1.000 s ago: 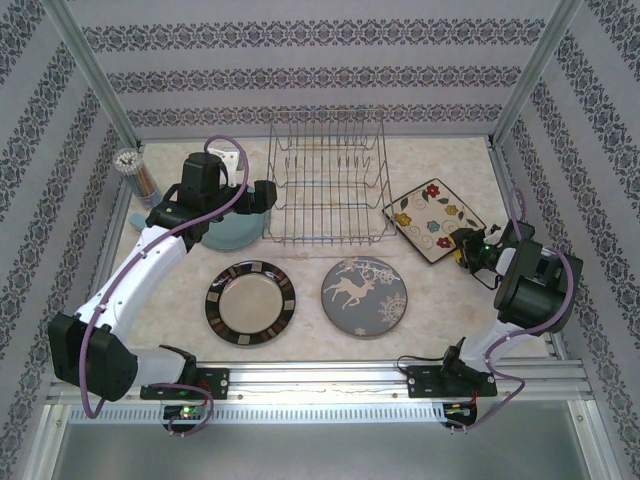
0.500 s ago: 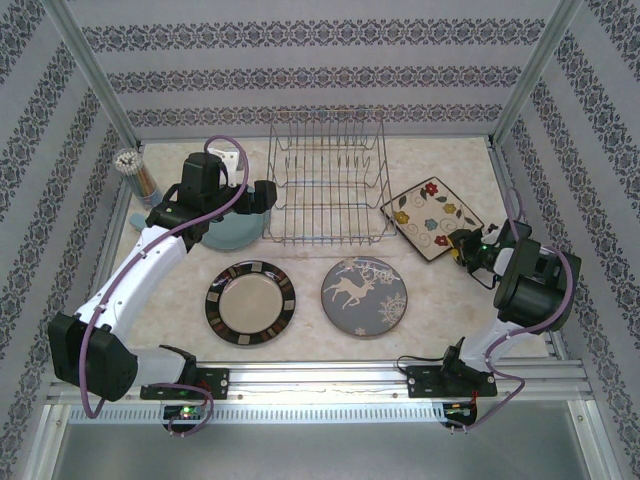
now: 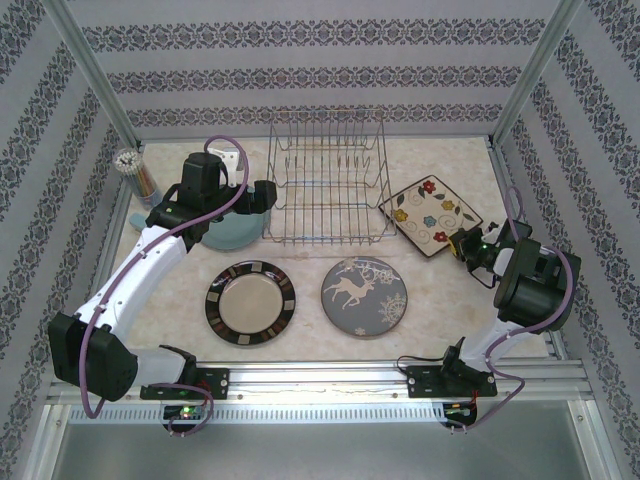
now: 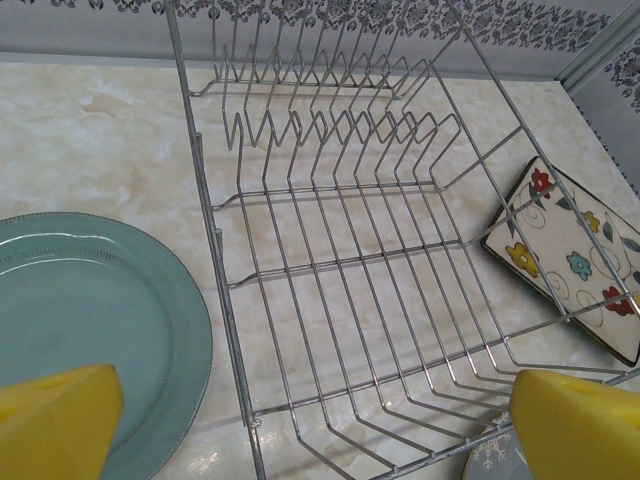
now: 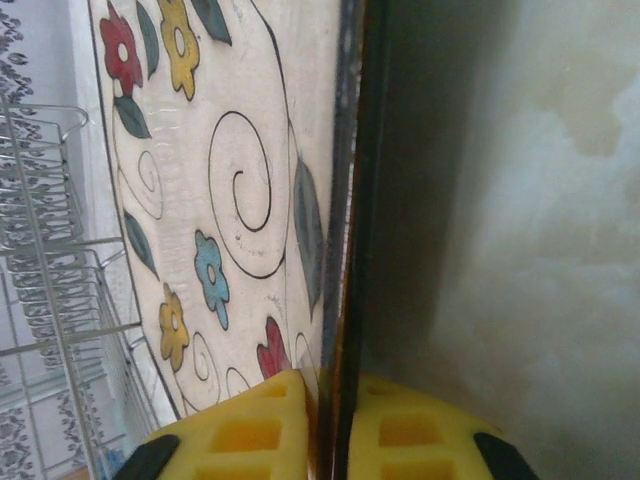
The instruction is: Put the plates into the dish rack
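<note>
square floral plate point(image 5: 240, 200) in right gripper point(image 5: 335, 420), silver wire rack point(image 4: 340, 262)

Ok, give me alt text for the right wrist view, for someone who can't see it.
The right gripper pinches the dark border of the square floral plate, seen nearly edge-on, with one yellow pad on each side of the rim. The plate's cream face, with coloured flowers and swirls, spreads up and left. The dish rack shows at the left edge, pale tabletop at the right.

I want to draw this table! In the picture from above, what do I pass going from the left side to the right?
Cup of thin sticks → brown-rimmed plate → reindeer plate → square floral plate.
</note>
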